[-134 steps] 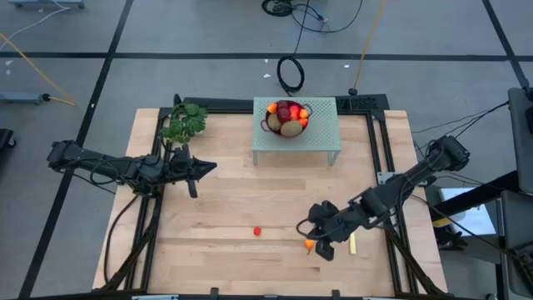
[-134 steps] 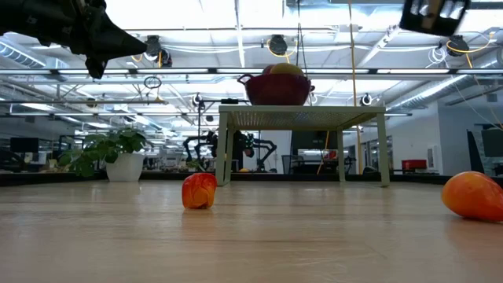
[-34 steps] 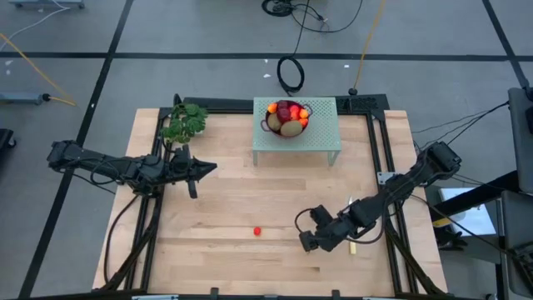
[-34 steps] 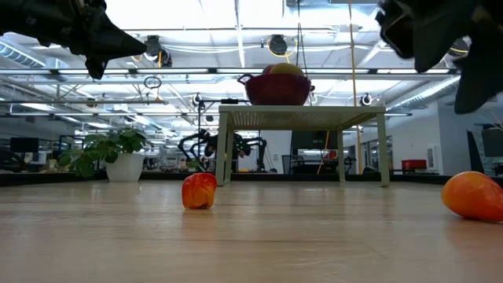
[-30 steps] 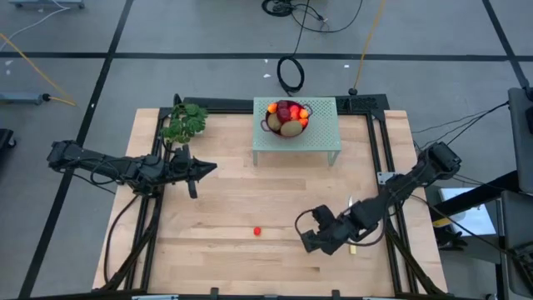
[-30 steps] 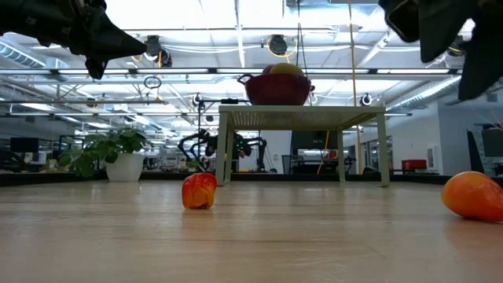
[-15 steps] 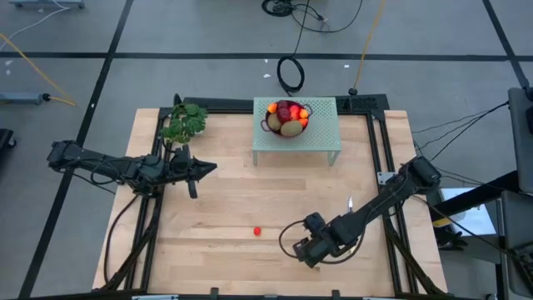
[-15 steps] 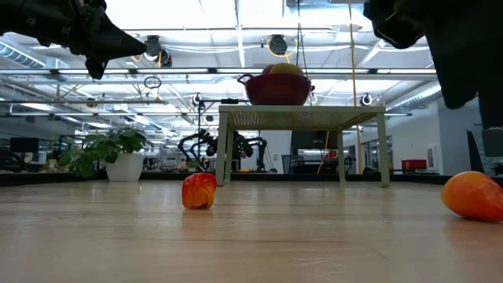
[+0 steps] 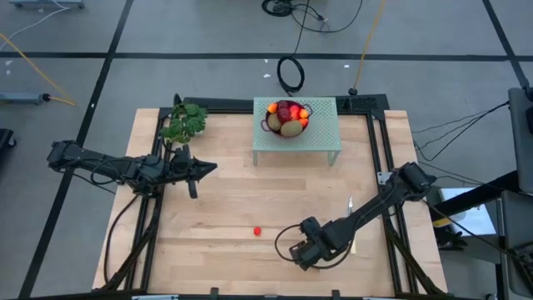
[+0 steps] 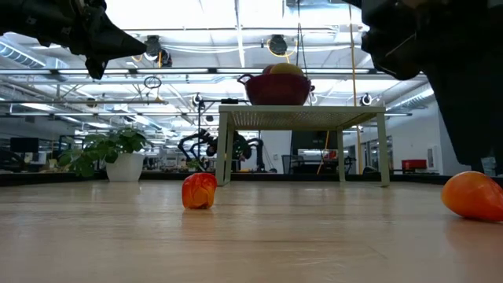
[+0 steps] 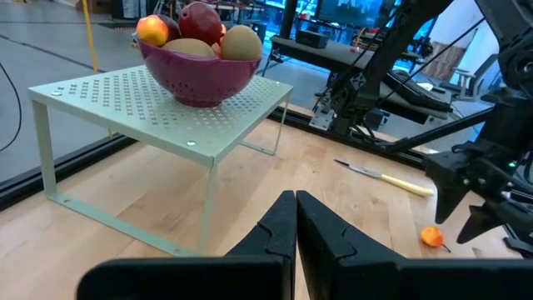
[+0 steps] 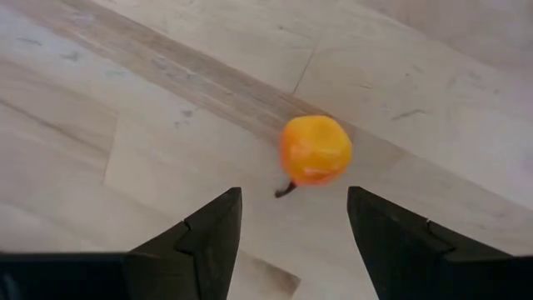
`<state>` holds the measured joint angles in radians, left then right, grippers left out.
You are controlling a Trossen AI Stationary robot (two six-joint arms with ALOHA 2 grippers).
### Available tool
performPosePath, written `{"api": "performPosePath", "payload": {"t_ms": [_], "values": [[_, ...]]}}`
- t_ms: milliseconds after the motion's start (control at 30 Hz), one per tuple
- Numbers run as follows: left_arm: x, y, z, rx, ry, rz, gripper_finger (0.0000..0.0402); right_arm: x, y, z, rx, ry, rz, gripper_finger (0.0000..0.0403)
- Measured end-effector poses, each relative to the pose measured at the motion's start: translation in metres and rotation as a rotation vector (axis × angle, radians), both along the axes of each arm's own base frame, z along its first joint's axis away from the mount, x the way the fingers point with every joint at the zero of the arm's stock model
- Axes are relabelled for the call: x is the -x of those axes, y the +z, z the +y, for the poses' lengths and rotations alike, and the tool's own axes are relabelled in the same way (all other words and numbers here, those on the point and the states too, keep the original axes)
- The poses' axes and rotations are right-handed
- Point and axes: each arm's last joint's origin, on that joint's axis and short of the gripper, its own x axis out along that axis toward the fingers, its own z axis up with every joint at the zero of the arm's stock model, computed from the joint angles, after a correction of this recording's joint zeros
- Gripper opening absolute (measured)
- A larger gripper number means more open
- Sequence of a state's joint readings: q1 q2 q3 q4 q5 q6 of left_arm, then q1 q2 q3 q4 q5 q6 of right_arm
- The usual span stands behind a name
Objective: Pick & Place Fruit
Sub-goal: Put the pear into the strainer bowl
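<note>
High view: the right gripper hangs low near the wooden worktop's front edge, right of a tiny red fruit. The left gripper waits by the left edge.

Low view: the small red-orange fruit and a longish orange fruit lie on the bare boards.

Left wrist view: its dark fingers are pressed together; a purple bowl of fruit sits on a pale green perforated stand.

Right wrist view: spread fingers flank a small orange fruit with a stem, not touching it.

I note: pale matt wood-plank surface; perforated pale-green metal stand; glossy magenta plastic bowl; smooth, waxy orange fruit.
</note>
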<state>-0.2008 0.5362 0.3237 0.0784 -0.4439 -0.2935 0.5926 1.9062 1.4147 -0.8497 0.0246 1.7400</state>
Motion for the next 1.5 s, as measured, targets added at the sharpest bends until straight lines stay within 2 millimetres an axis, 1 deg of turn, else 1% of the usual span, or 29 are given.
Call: {"api": "performPosePath", "payload": {"t_ms": [300,433,667,933,1167,1500], "values": [[0.0,0.0,0.0,0.002,0.001,-0.001,0.001,-0.003,-0.003,-0.006,0.035,0.013,0.004,0.0212],[0.0,0.0,0.0,0.002,0.001,-0.001,0.001,-0.004,-0.003,-0.008,0.024,0.04,0.015,0.0212],[0.0,0.0,0.0,0.002,0.001,-0.001,0.001,0.0,-0.019,-0.013,0.021,0.031,0.022,0.0212],[0.0,0.0,0.0,0.002,0.001,-0.001,0.001,0.001,-0.026,-0.013,0.008,0.031,0.0,0.0212],[0.0,0.0,0.0,0.002,0.001,0.0,0.001,0.001,-0.035,-0.013,-0.031,0.022,-0.057,0.0212],[0.0,0.0,0.0,0.001,0.0,0.0,0.001,0.002,-0.037,-0.014,-0.039,0.01,-0.053,0.0212]]}}
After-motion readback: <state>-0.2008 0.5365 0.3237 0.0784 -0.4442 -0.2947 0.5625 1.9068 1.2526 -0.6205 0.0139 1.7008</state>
